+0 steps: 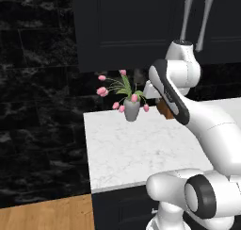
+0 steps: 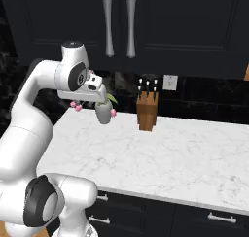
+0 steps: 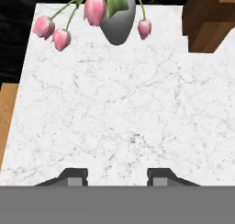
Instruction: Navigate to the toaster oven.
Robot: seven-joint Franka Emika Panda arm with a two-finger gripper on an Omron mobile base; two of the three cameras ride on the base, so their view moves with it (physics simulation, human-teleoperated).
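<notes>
On the counter [image 2: 185, 153] — a tulip vase [image 2: 102, 112] left of the knife block [image 2: 146, 112], cabinets [image 2: 194, 27] above.
</notes>
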